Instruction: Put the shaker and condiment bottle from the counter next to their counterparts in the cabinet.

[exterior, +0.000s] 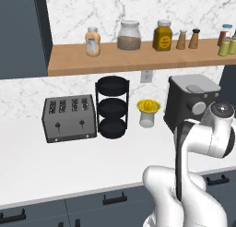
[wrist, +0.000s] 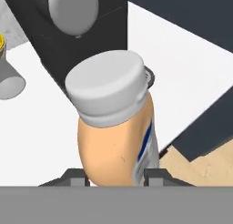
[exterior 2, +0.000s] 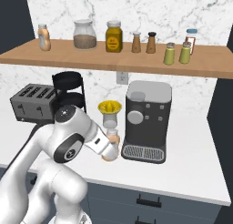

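In the left base view, you are looking at the white marble-look counter (exterior: 55, 161) with a grey four-slot toaster (exterior: 69, 118), a black three-tier stand (exterior: 112, 107), a yellow citrus juicer (exterior: 148, 112) and a dark coffee machine (exterior: 192, 101). Above it, the long light-brown wooden shelf board (exterior: 138, 59) is carrying an identical orange-and-white bottle (exterior: 92, 41) at its left end.

In the right base view, the small clear condiment bottle with orange and white contents (exterior 2: 112, 145) is sitting in the claw (exterior 2: 108, 150), low over the counter just left of the coffee machine's drip tray. Two yellow-green shakers with grey tops (exterior 2: 177, 53) are standing side by side on the shelf's right part (both already up there).

In the hand view, the bottle's silvery cap (wrist: 107, 87) is looming large, and the claw's dark finger tips (wrist: 154, 176) are clamping the bottle's body from both sides.
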